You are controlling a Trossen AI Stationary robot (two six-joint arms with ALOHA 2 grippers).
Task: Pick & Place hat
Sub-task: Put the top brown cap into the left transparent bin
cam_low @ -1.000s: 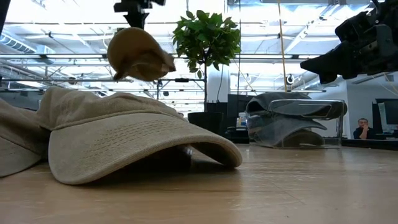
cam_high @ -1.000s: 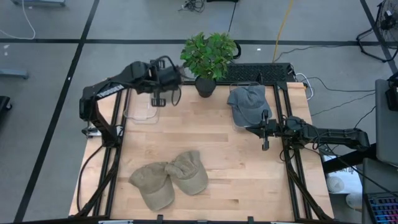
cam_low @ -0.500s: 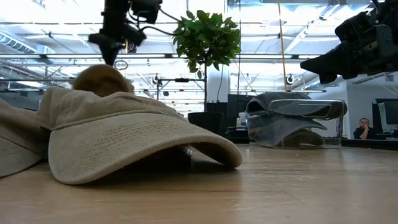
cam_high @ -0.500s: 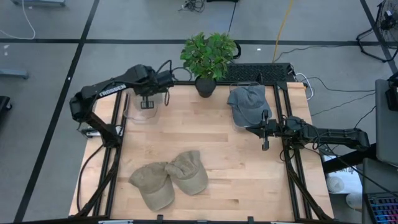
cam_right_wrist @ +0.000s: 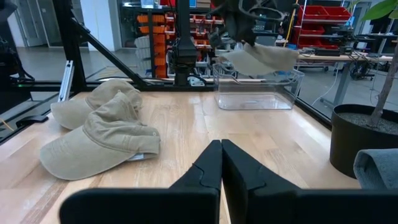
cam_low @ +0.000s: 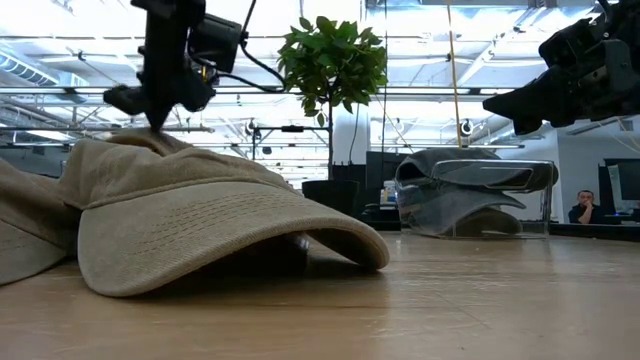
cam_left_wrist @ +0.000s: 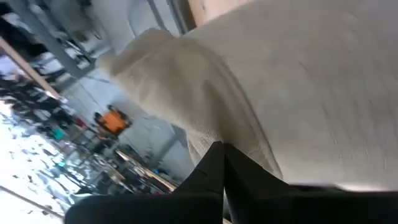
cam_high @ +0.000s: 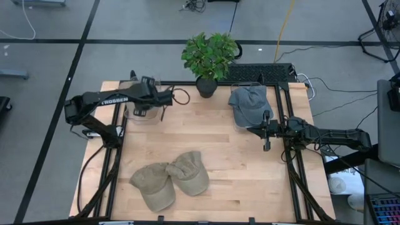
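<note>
My left gripper is shut on a tan hat and stands over a clear bin at the table's far left. In the low view the gripper comes down behind the near hat. The held hat covers much of the left wrist view. Two more tan hats lie by their brims and rims on the table near the front. A grey hat lies in a second clear bin at the far right. My right gripper is shut and empty beside that bin. My left gripper pinches the tan hat's cloth between its two shut fingers, which point down from above. Which part of the hat this is I cannot tell. The hat hangs below the fingers, over the open top of the clear bin.
A potted plant stands at the far edge between the two bins. The bare wood in the table's middle lies between the bins and the two front hats. A person sits in the room beyond the table.
My left gripper has gone toward the table's left edge and down, carrying the tan hat. The hat has dropped from well above the table down to the clear bin at the far left. The gripper stays shut on it.
</note>
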